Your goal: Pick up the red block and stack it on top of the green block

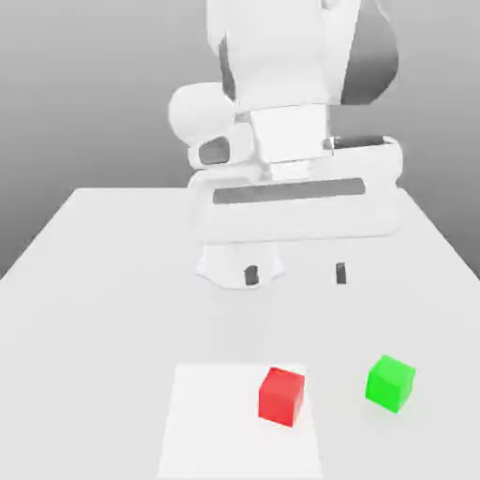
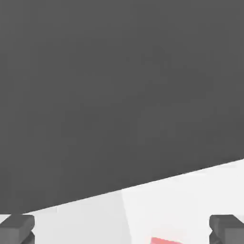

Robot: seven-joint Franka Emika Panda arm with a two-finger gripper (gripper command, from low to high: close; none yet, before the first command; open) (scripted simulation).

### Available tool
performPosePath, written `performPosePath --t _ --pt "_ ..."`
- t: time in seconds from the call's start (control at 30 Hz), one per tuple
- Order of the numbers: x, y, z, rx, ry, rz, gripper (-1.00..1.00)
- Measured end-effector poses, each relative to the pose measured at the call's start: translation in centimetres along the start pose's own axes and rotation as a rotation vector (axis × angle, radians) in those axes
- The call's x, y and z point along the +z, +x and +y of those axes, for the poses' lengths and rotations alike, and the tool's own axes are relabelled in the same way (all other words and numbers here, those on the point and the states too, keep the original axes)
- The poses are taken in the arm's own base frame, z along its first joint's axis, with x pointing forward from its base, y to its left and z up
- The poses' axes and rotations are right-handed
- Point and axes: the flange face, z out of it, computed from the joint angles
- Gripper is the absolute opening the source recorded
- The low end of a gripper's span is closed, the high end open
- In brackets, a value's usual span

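"Gripper, exterior view: where does it hang, and how are its fingers set?"

"Above the table, higher than both cubes and apart from them; the fingers are spread wide, with open space between."

"And the red block?"

"Exterior view: it rests whole on the pale square, near that square's far corner on the view's right, just inside the side edge. Hand view: a thin strip of its red face, with both fingertips and a large dark area whose straight border slants above the pale surfaces."

"What does the exterior view add?"

"The green block, on the table itself, beyond the square's edge toward the view's right. Bare tabletop separates the two cubes. More lies open between the cubes and the table's far edge, beneath the gripper, and between the green block and the table's edge on the view's right."
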Motion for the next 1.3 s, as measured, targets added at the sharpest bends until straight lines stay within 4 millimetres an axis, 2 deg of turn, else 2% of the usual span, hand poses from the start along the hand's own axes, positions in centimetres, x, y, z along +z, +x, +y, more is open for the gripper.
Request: performPosePath --t 0.17,0.37,0.4,0.63,0.83,1.03,1.2,1.27,1.3 --pt "8.7 -2.3 4.7 0.078 -0.165 0.0 0.0" --pt "15.1 -2.5 6.5 0.092 -0.189 0.003 0.0" --pt "15.8 -2.5 6.7 0.093 -0.19 0.003 -1.0" --pt "15.8 -2.5 6.7 0.093 -0.188 0.003 -1.0" --pt "10.5 -2.5 5.6 0.09 -0.189 0.003 -1.0" --pt "8.6 -10.8 2.5 -0.362 -0.186 -0.047 -1.0" --pt "7.0 -18.3 1.3 -0.781 -0.177 -0.083 -1.0" --pt "8.1 -20.5 1.4 -0.868 -0.175 -0.09 -1.0" --pt "9.0 -20.0 1.5 -0.862 -0.175 -0.09 -1.0"
